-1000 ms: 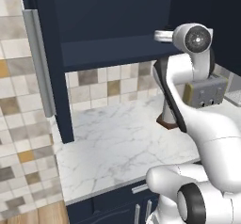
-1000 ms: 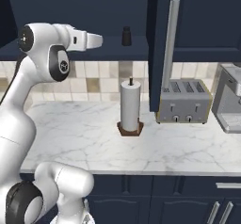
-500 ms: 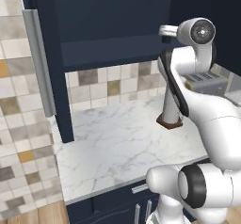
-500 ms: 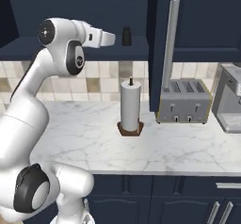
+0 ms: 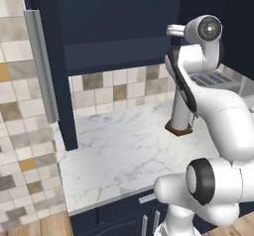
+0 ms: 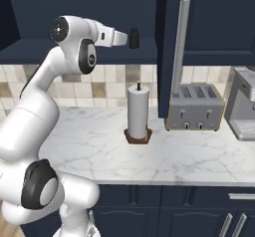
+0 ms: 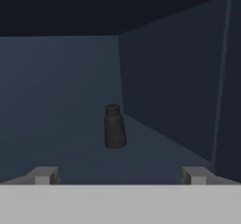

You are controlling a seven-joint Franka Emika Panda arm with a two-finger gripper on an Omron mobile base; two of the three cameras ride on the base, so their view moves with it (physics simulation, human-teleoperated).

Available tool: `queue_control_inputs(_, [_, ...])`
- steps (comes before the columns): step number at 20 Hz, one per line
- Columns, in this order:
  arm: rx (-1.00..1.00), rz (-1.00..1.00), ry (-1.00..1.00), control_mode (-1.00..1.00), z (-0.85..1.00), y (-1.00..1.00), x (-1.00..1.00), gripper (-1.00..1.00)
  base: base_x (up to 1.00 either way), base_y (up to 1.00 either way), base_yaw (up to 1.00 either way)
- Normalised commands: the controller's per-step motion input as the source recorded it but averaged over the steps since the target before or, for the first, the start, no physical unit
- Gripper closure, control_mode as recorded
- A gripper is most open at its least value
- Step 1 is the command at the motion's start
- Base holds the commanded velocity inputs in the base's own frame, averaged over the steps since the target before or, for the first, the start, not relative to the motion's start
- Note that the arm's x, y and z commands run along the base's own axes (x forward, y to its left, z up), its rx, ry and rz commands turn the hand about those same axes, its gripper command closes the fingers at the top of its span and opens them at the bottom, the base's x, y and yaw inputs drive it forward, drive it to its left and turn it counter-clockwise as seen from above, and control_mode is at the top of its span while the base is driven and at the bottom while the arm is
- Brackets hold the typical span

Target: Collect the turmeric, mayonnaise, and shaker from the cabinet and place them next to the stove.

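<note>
The shaker (image 7: 114,126), small, slim and black, stands upright on the shelf inside the open navy cabinet (image 6: 64,12), near its right wall. In the right base view the shaker (image 6: 133,38) is just beyond my hand. My gripper (image 7: 120,175) is open, pointing straight at the shaker and still short of it, with nothing between its fingertips (image 7: 44,175). From the right base view the gripper (image 6: 125,38) is level with the shelf. The turmeric, the mayonnaise and the stove are out of view.
The open cabinet door (image 6: 169,52) with its silver bar handle (image 6: 182,47) hangs right of the shaker. Below, on the marble counter (image 6: 99,151), stand a paper towel roll (image 6: 138,114), a toaster (image 6: 194,106) and a coffee machine (image 6: 241,104).
The arm has swung my hand further toward the cabinet shelf, closing the gap to the shaker. The jaws have stayed open.
</note>
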Motion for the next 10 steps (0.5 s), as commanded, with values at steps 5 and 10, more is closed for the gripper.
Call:
queue_control_inputs(5, [-0.04,0.0,0.08,-1.0,0.0,0.07,0.34,-1.0,0.0,0.0,0.0])
queue_control_inputs(10, [0.0,0.0,0.07,-1.0,0.03,0.01,0.45,-1.0,0.0,0.0,0.0])
